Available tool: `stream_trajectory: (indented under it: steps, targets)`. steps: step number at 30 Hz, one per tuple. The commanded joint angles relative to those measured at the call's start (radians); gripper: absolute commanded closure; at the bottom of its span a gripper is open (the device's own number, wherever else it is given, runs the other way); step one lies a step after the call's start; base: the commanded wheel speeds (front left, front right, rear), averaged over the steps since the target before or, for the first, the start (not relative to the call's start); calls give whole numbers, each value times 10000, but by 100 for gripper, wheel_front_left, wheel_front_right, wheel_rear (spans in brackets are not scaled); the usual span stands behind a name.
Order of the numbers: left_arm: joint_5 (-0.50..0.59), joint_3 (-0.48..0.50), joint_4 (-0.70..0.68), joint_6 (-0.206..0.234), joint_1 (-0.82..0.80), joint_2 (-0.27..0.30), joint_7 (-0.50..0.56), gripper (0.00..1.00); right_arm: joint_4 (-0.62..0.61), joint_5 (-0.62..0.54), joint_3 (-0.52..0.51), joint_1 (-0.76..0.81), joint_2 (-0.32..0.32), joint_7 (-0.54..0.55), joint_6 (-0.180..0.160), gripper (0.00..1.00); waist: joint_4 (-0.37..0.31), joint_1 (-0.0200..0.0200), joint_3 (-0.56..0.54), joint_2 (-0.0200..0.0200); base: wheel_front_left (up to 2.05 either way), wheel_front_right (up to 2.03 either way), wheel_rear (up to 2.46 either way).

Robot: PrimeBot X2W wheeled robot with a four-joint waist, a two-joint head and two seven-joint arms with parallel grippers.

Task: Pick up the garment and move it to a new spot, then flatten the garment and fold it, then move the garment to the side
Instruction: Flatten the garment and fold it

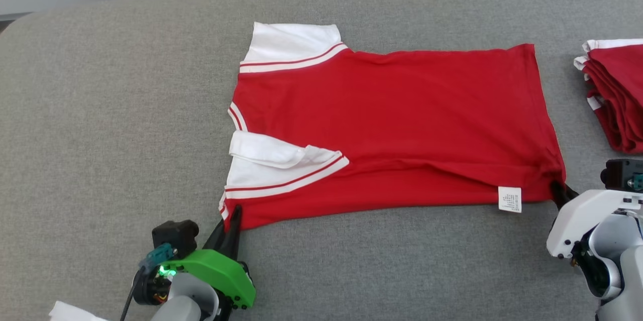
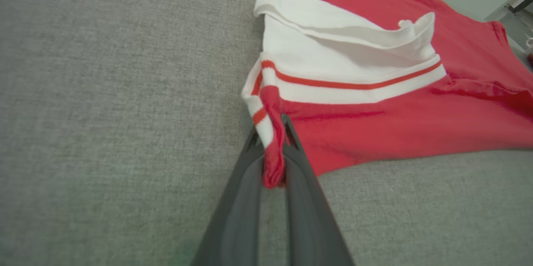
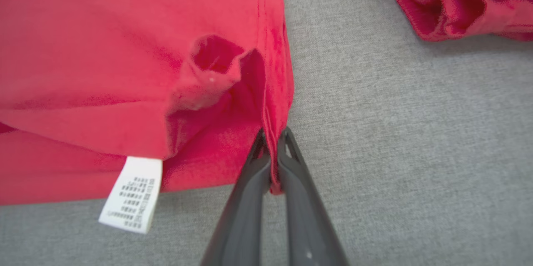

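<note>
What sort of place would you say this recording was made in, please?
Probably a lab or test bench for garment folding: a grey fabric-covered table, one red garment spread on it, and a stack of similar folded red garments at the side.

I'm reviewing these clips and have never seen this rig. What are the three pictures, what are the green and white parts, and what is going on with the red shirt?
It is a two-armed robot at a grey table. The wide picture comes from a camera on its head, looking down. The other two come from cameras on its wrists, each looking along that arm's two dark fingers.

The green part is the left gripper; the white one is the right gripper.

A red shirt with white sleeves lies half folded on the table, a white label at its near edge. A pile of similar red clothes sits at the right.

Both grippers are shut on the shirt's near corners: left at the sleeve end, right at the hem.
</note>
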Motion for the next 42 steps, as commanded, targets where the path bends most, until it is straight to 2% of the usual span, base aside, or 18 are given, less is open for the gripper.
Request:
stream_trajectory:
  steps: [1,9,14,15,16,17,18,19,20,21,22,23,28,33,37,42]
  targets:
    - [-131,80,-276,123,334,235,45,100,-223,20,-140,276,-58,-47,-24,100,29,0,-201,0,0,0,0]
    - [-277,172,-2324,738,1853,921,516,100,-1222,-89,-637,1321,222,236,-26,100,231,0,-526,0,0,0,0]
    - [-393,99,-3330,1120,2622,1101,873,100,-1711,-132,-1031,2095,578,442,-26,100,469,0,-597,0,0,0,0]
    - [-322,41,-3402,1169,2674,1140,911,86,-1766,-164,-1084,2238,647,487,-26,100,501,0,-591,0,0,0,0]
    - [-274,5,-3439,1185,2676,1140,922,41,-1791,-177,-1119,2334,679,527,-26,100,526,0,-581,0,0,0,0]
    - [-229,-61,-3418,1223,2674,1130,961,6,-1805,-181,-1115,2439,743,601,-26,100,549,0,-574,0,0,0,0]
    - [-192,-123,-3363,1229,2660,1124,997,36,-1831,-192,-1111,2532,811,654,-24,100,561,0,-571,0,0,0,0]
    - [-162,-147,-3327,1239,2623,1089,1000,58,-1859,-204,-1128,2630,874,746,-24,100,574,0,-567,0,0,0,0]
    - [-164,-161,-3301,1243,2606,1065,1015,58,-1880,-210,-1148,2653,902,780,-24,100,578,0,-566,0,0,0,0]
    - [-162,-179,-3255,1252,2573,1040,1033,19,-1907,-244,-1184,2707,958,800,-24,100,574,0,-564,0,0,0,0]
    - [-169,-167,-3232,1286,2560,1028,1029,0,-1905,-281,-1234,2733,997,801,-24,8,566,0,-564,0,0,0,0]
    - [-192,-139,-3201,1331,2559,1028,1016,0,-1910,-343,-1318,2744,1033,780,-24,0,552,0,-566,0,0,0,0]
    - [-180,105,-3287,1462,2461,1235,847,0,-2078,-519,-1575,2494,1094,670,-21,0,453,0,-569,0,0,0,0]
    - [0,330,-3585,1584,1979,1581,859,0,-2534,-708,-1740,1898,683,662,-21,0,336,0,-541,0,0,0,0]
    - [242,373,-3715,1543,1068,1783,1028,0,-2864,-820,-1389,970,218,937,-21,0,218,0,-391,0,0,0,0]
    - [680,225,-3205,1538,-764,1708,1661,0,-2556,-751,-508,-583,-352,1337,-21,0,116,0,106,0,0,0,0]
